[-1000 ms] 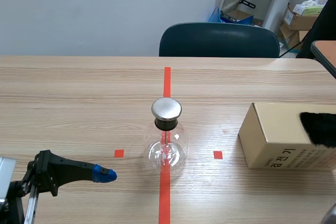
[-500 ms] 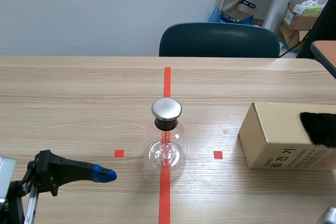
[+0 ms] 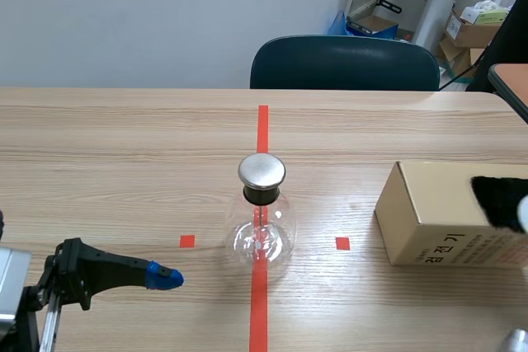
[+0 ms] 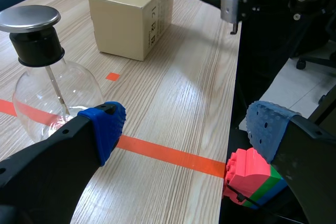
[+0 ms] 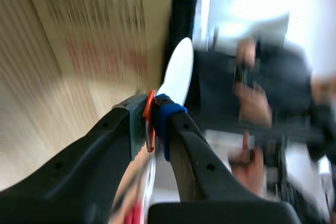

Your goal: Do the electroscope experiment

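At the table's near left, the left gripper [image 4: 186, 129] is held low over the light wooden table [image 3: 124, 162]. Its blue-padded fingers are spread wide with nothing between them, and it is hardly shifted from a second ago. Just beside one finger, on the centre tape line, the task's thing is found: the round clear glass electroscope flask [image 3: 262, 232]. It stands upright, with a black collar, a flat brushed-metal cap [image 3: 262, 171] and a thin rod hanging inside, and nothing touches it.

Farther right, well apart from the flask, the brown cardboard box [image 3: 437, 220] is seen with a tuft of black fur cloth [image 3: 495, 199] laid on top. At the far right edge, a white oval disc [image 3: 521, 213] is now seen against the fur, where none was shown half a second ago. In the blurred right wrist view it is carried by the right gripper [image 5: 152, 116], whose fingers are pinched narrowly on what appears to be its thin orange-red handle [image 5: 150, 124].

The disc is judged to be brought to the fur for rubbing, so that charge is gathered. The approach to the metal cap is not yet begun.
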`<state>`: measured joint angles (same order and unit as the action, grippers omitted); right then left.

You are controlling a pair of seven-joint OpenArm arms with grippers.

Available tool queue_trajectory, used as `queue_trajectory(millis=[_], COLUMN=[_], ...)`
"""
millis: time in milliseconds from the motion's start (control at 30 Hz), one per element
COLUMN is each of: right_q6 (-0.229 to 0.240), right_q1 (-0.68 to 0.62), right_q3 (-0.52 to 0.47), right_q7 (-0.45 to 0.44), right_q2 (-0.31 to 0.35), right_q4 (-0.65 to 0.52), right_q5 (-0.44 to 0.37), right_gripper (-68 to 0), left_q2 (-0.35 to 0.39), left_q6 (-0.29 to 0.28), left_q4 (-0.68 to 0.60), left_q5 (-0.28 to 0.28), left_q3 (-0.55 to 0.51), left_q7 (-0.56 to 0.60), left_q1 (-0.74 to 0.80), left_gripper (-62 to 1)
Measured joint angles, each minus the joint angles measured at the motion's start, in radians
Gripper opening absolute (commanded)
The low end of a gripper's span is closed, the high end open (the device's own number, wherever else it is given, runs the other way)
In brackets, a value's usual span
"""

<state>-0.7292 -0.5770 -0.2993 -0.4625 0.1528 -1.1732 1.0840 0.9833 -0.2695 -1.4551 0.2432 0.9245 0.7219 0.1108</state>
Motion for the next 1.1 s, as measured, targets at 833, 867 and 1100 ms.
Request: queue_trajectory(millis=[833,867,1100], right_q6=[0.000,0.000,0.000], right_q1=[0.000,0.000,0.000], right_q3=[0.000,0.000,0.000], right_q7=[-0.175,-0.184,-0.225], right_q2=[0.000,0.000,0.000], right_q4=[0.000,0.000,0.000], right_q5=[0.001,0.001,0.001], right_gripper=[-66.9,-66.9,-66.9], left_q2=[0.000,0.000,-0.046], left_q6=[0.000,0.000,0.062], left_q4=[0.000,0.000,0.000], left_q5=[0.000,0.000,-0.008], left_q3=[0.000,0.000,0.000], left_q7=[0.000,0.000,-0.076], left_q1=[0.000,0.000,0.000], left_gripper=[-11.9,-11.9,-45.1])
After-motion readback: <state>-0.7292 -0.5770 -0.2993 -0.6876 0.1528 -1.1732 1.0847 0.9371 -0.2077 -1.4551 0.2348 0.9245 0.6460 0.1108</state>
